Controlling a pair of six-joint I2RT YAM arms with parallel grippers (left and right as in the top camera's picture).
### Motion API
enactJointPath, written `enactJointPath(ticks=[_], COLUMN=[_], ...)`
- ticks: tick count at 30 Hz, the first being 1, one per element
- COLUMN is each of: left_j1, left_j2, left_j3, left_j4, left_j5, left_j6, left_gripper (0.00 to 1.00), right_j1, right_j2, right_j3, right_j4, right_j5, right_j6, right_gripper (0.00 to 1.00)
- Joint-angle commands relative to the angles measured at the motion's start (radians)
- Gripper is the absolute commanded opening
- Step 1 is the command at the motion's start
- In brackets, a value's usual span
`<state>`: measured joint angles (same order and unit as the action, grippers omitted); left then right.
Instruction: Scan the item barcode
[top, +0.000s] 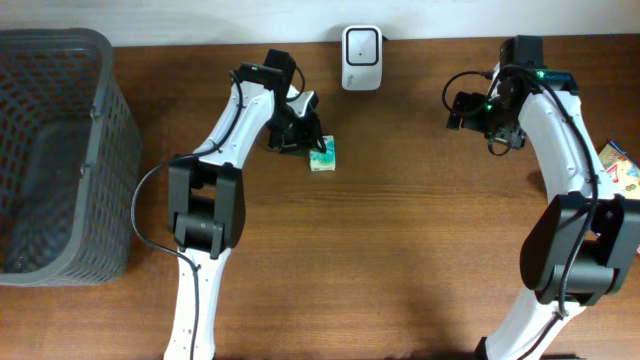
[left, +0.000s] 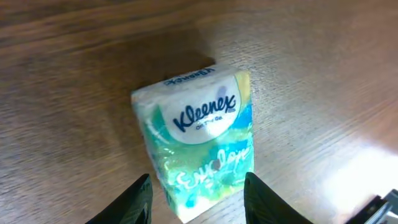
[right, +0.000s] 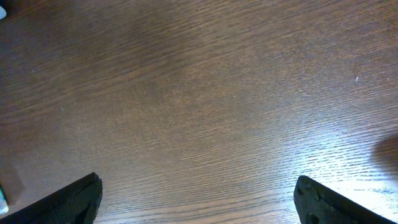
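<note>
We find the tissue pack (left: 199, 140) lying on the table (left: 62, 62), logo face up, near the white scanner (top: 361, 57) at the far edge. The left tool (left: 198, 193) stands partly open astride the pack's near end. A sliver of wood shows beside one finger (left: 138, 202), so we judge it unclamped, placed to lift the pack and present the barcode. The right tool (right: 199, 199) hangs wide open, well apart, holding nothing.

Grey mesh plastic basket (top: 60, 45) hugs the wooden table's (top: 400, 250) left edge, white plastic scanner (top: 361, 57) at the far edge, teal Kleenex tissue pack (top: 323, 156) just before it.
</note>
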<state>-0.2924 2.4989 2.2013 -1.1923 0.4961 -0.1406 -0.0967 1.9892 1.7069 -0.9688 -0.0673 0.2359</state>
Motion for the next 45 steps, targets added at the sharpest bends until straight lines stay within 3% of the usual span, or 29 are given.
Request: enactJointPath(ticks=[1,8,16,22,27,36,45], left_j1=[-0.018,-0.035,-0.032,-0.062,-0.141,-0.236,-0.341], left_j2=[0.032,0.059,0.059,0.059,0.081,0.183,0.185], left_j3=[0.005,0.004,0.11,0.334,0.335,0.303,0.303], left_j4=[0.001,0.003,-0.071,-0.215,-0.238,-0.279,-0.301], left_j5=[-0.029,-0.035,-0.225,-0.59,-0.985,-1.167,-1.186], left_j6=[0.023,0.023,0.023,0.023,-0.006,-0.053,-0.117], left_gripper=[0.45,0.34,0.0,0.03,0.06,0.03,0.06], right_j1=[0.005,0.005,0.005,0.005,0.005,0.005,0.005], right_j2=[0.006,0.006,0.006,0.006,0.006,0.006,0.006], right_j3=[-0.002,-0.002,-0.002,-0.002,-0.002,-0.002,-0.002], right_j4=[-0.003,-0.002,-0.003,-0.003,-0.003,-0.003,-0.002], right_j5=[0.016,0.016,0.016,0.016,0.016,0.016,0.016], right_j6=[0.004,0.004,0.004,0.004,0.004,0.004,0.004], right_gripper=[0.98,0.99,0.98,0.99,0.99,0.99,0.99])
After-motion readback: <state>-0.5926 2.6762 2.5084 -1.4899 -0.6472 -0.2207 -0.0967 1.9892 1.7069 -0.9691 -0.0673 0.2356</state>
